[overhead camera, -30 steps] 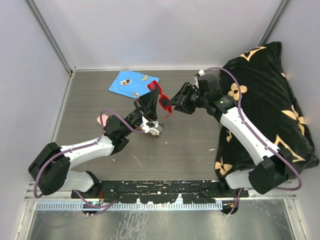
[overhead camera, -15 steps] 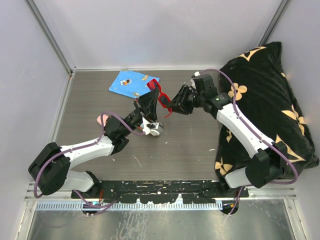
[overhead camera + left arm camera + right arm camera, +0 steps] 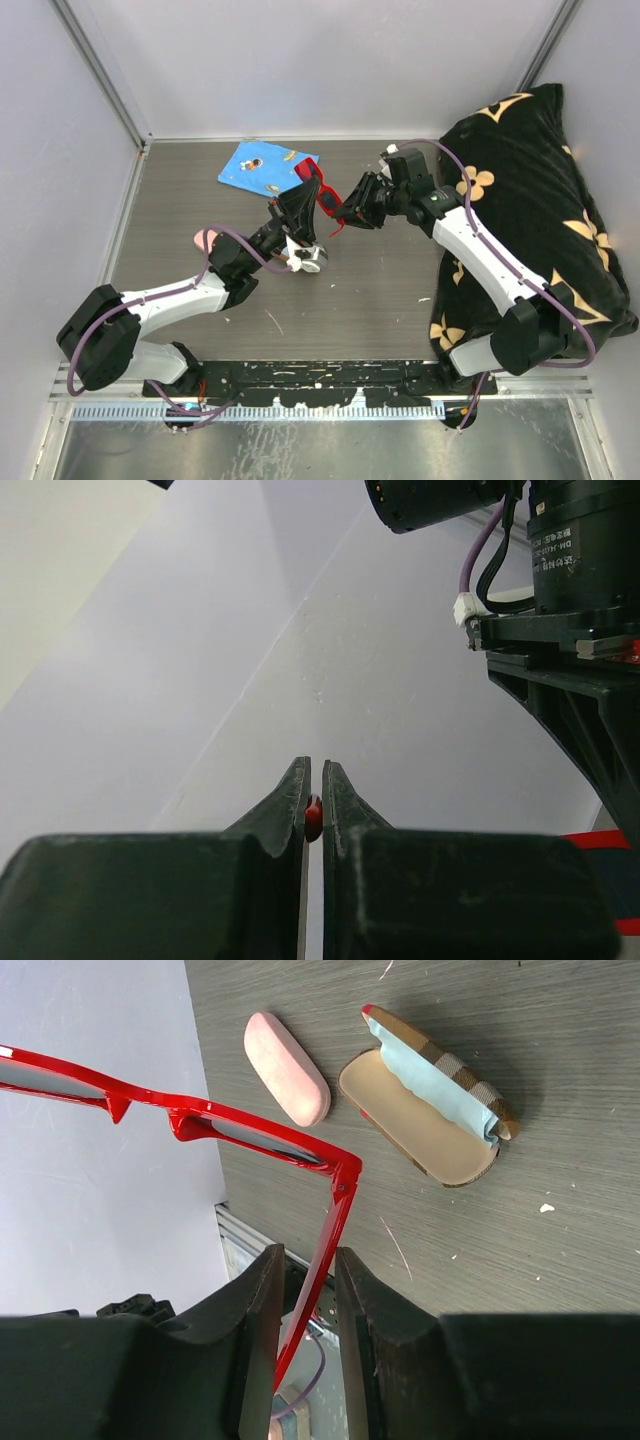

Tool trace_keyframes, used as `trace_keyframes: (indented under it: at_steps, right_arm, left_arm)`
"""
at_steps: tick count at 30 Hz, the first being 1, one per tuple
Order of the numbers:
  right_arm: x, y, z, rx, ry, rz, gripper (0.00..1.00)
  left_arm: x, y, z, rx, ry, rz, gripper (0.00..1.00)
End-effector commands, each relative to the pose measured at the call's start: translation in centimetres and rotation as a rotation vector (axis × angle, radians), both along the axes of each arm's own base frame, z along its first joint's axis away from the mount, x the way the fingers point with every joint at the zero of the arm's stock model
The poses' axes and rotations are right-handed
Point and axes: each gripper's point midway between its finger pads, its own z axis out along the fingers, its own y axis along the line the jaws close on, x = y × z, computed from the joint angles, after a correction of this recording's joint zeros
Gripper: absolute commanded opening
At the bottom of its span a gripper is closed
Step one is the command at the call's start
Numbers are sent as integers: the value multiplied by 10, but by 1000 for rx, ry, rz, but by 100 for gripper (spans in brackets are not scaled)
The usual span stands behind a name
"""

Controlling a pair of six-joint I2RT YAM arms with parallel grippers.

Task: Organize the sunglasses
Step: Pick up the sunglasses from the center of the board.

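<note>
Seemingly, left gripper [image 3: 315, 772] pinching red sunglasses [image 3: 190, 1118]

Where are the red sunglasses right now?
In the top view the red sunglasses are mid-table, lifted off the surface. They are held between the left gripper and right gripper, just right of the blue sheet.
</note>
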Motion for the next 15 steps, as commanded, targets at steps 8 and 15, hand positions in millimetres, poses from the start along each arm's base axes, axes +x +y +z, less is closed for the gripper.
trace_keyframes:
  at_steps: [8,15]
  right_arm:
    - [4,9,10,69,-16,14,23]
    - [7,10,14,87,-25,-5,5]
  left_arm:
    - [-16,13,33,-85,-100,-3,0]
    - [-16,13,32,-85,-97,-4,0]
